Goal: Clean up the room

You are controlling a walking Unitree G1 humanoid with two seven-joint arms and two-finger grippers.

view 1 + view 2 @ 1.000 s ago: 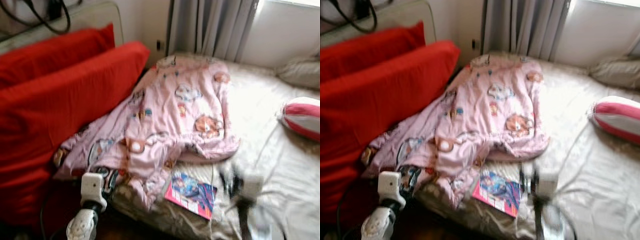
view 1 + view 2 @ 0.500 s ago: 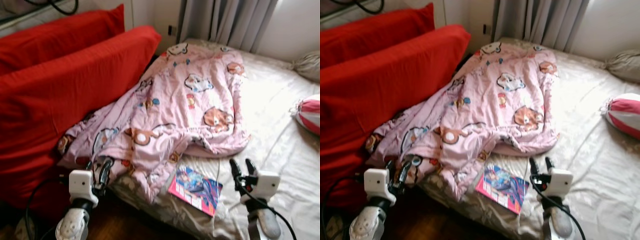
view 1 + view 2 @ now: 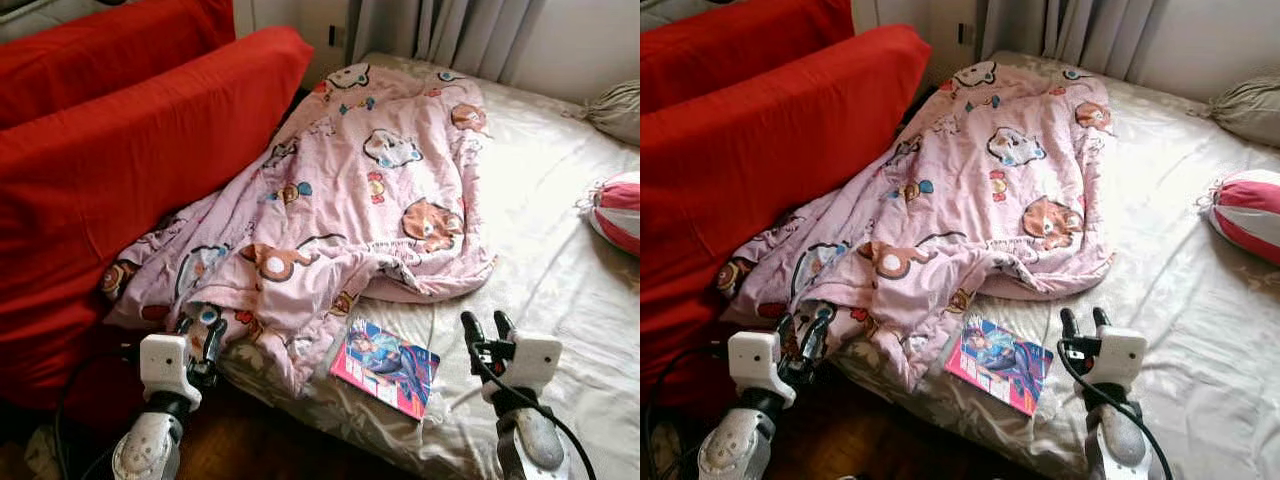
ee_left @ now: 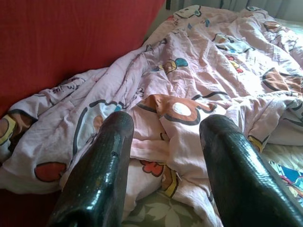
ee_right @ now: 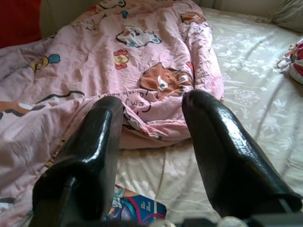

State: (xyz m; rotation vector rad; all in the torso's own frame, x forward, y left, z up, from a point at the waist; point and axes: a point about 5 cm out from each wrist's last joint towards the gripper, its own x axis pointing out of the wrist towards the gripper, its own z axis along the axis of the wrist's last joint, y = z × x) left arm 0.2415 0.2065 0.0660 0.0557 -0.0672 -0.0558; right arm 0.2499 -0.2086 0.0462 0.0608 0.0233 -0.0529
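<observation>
The pink blanket point(image 3: 350, 200) with cartoon animals lies crumpled across the bed point(image 3: 560, 270), its long axis running from about 1 o'clock near the curtain point(image 3: 450, 30) down to 7 o'clock, where its low corner spills against the red cushions point(image 3: 130, 170) at the bed's near edge. That low corner sits just ahead of the left gripper point(image 3: 198, 335), at its 12 o'clock; the left wrist view shows both black fingers point(image 4: 99, 175) spread with folds of blanket between and beyond them, but nothing pinched, and I cannot tell whether the tips touch the cloth. A magazine point(image 3: 385, 367) with a pink border lies flat on the sheet at the blanket's 5 o'clock edge, between the two arms. The right gripper point(image 3: 487, 328) hovers near it, the magazine at roughly its 9 o'clock, the blanket's folded hem ahead at 11 o'clock; its fingers are also parted and empty. A striped pillow point(image 3: 615, 210) rests well apart at 3 o'clock. By my judgement the left arm is nearer the blanket's corner, the right nearer the magazine.
</observation>
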